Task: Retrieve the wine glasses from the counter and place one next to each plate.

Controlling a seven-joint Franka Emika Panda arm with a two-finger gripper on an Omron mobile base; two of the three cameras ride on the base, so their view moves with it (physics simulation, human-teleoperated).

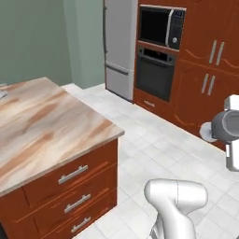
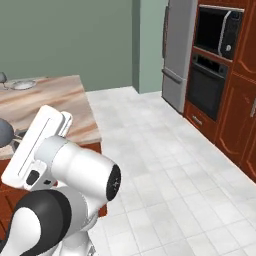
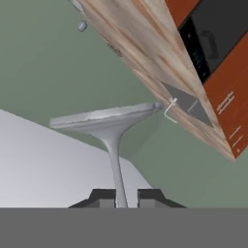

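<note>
In the hand view my gripper [image 3: 119, 197] is shut on the thin stem of a grey wine glass [image 3: 104, 117]. Its round foot spreads out ahead of the fingertips, and its bowl is hidden behind the hand. The tan marbled counter [image 1: 46, 126] is an island over red-brown drawers with silver handles. It fills the left of the left base view and lies beyond my arm in the right base view as the counter [image 2: 55, 102]. At its far left end lies a pale plate [image 2: 22, 85], with what looks like another wine glass [image 2: 2, 77] beside it at the frame's edge.
A steel fridge [image 1: 120, 46] stands across the tiled floor [image 1: 154, 144]. To its right are a built-in oven [image 1: 155, 72], a microwave [image 1: 161, 25] and red-brown cabinets [image 1: 210, 79]. The hand view, rolled, shows a counter strip with a sink [image 3: 189, 101].
</note>
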